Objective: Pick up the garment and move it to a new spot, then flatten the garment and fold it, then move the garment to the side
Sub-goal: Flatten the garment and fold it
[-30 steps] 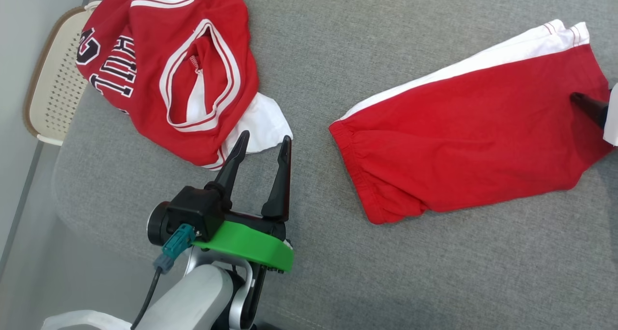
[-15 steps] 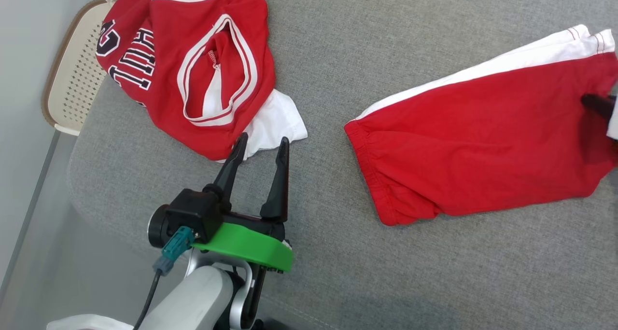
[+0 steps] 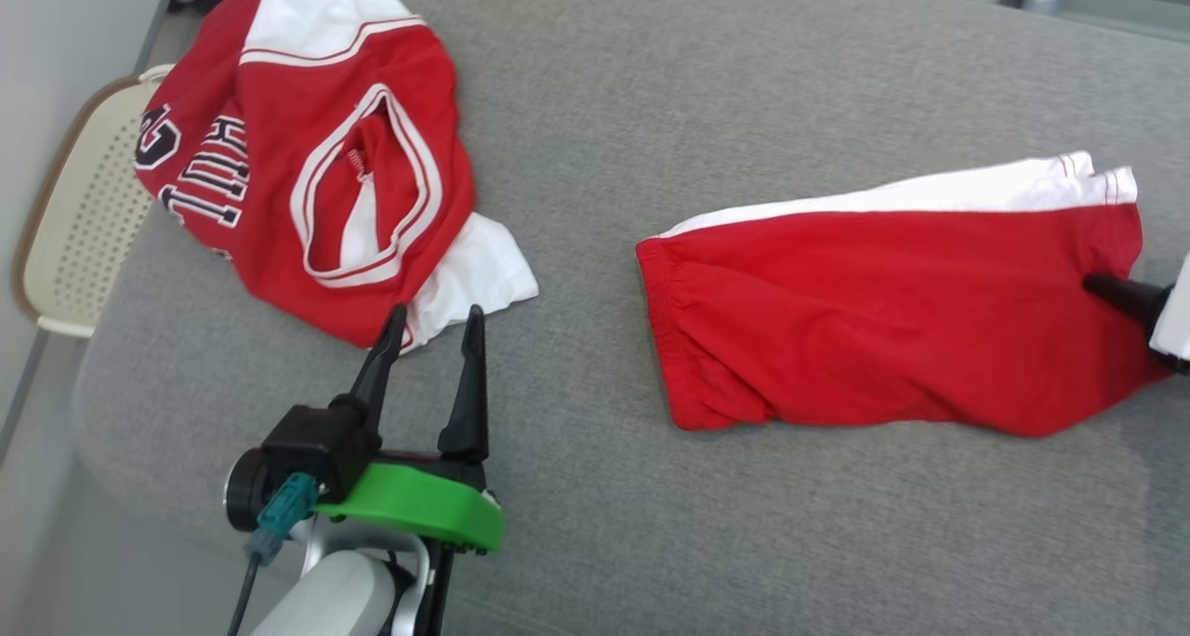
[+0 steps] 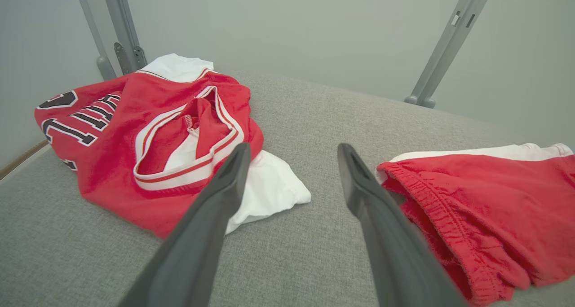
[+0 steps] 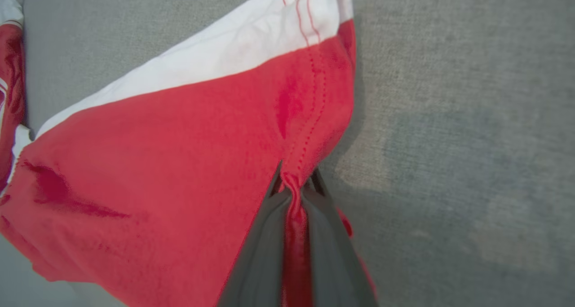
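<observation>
The garment [image 3: 883, 320] is a pair of red shorts with a white side stripe, lying spread on the grey cushion at the right. My right gripper [image 3: 1097, 286] is at its right hem, shut on the garment; the right wrist view shows a pinch of red cloth [image 5: 294, 195] bunched between the gripper's [image 5: 294, 176] closed fingers. My left gripper [image 3: 437, 318] stands open and empty at the lower left, its tips just short of a jersey's white corner. In the left wrist view the left gripper [image 4: 293, 150] frames bare cushion, with the garment [image 4: 494, 208] to its right.
A crumpled red and white jersey [image 3: 307, 171] with black lettering lies at the back left, also in the left wrist view [image 4: 134, 141]. A cream perforated basket [image 3: 74, 236] sits off the cushion's left edge. Grey metal posts [image 4: 449, 42] stand behind the grey cushion [image 3: 651, 106].
My right gripper has shut on the garment's right hem. The head view has shifted, so the whole picture has moved. The left gripper stays open.
</observation>
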Robot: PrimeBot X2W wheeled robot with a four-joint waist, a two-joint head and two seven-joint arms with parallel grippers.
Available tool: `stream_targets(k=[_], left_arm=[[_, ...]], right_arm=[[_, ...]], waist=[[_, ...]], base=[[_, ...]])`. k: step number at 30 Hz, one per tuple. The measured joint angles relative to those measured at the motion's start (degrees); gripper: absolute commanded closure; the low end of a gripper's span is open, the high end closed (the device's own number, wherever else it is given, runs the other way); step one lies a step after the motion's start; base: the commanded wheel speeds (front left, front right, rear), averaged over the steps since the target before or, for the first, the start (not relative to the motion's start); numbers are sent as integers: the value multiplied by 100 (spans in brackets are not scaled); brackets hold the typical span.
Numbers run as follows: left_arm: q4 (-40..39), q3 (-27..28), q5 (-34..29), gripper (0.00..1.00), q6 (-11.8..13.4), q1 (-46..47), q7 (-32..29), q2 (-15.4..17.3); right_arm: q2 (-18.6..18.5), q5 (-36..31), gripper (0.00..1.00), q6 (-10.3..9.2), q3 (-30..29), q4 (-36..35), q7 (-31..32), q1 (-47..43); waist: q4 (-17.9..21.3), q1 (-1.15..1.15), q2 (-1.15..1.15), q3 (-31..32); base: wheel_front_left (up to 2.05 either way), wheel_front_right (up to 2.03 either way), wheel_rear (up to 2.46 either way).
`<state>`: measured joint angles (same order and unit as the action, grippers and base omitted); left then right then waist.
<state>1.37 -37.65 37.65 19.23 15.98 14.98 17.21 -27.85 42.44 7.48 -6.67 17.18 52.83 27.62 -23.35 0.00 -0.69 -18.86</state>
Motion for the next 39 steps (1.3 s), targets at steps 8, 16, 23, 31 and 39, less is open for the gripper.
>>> stream_targets(k=[8,16,23,31,39], left_arm=[[-110,79,22,0,78,-383,-78,364],[-320,90,-59,0,180,-802,-98,775],[-261,232,-52,0,224,-1129,-69,932],[-29,222,-38,0,-119,-1153,-21,889],[367,257,-79,0,-586,-1154,-1,725]], right_arm=[[566,411,100,0,-945,-304,-177,-965],[1104,865,100,0,-1562,-732,-573,-2259],[1293,944,100,0,-1606,-822,-1103,-2587],[1327,879,100,0,-1475,-620,-1719,-2580],[1236,889,100,0,-1589,-493,-1725,-2310]], waist=[[543,0,0,327],[1111,0,0,740],[1474,0,0,1088],[1697,0,0,1368],[1553,0,0,1574]], base=[[0,0,0],[0,0,0],[0,0,0],[0,0,0],[0,0,0]])
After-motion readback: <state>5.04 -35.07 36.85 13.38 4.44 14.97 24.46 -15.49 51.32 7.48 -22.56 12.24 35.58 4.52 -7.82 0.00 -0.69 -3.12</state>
